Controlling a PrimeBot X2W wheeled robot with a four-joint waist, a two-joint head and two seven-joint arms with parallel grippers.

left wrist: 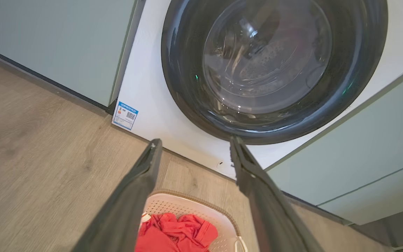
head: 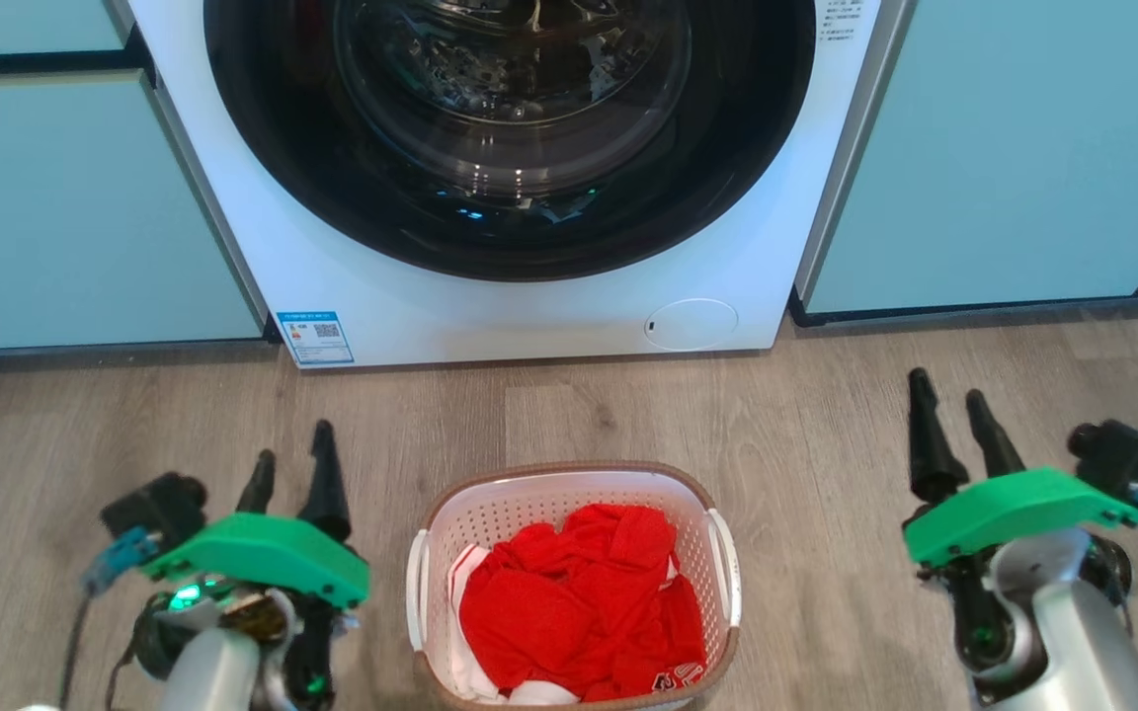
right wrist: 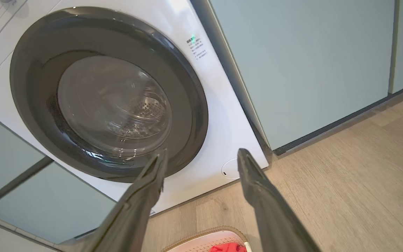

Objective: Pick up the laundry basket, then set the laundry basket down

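Observation:
The laundry basket point(head: 529, 504), white with perforated walls and a brown rim, stands on the wood floor at the bottom centre of the head view, with red clothes point(head: 579, 602) piled inside. Its white side handles point(head: 724, 568) are free. My left gripper point(head: 292, 459) hovers open to the basket's left, apart from it. My right gripper point(head: 949, 395) is open well to the basket's right. The left wrist view has the basket point(left wrist: 201, 213) low between my fingers point(left wrist: 142, 182). The right wrist view catches its rim point(right wrist: 205, 235) at the bottom edge.
A white washing machine point(head: 529, 326) with a dark round door point(head: 510, 138) stands right behind the basket, its door closed. Pale blue-green cabinet fronts point(head: 65, 207) flank it on both sides. Wood floor point(head: 826, 474) spreads around the basket.

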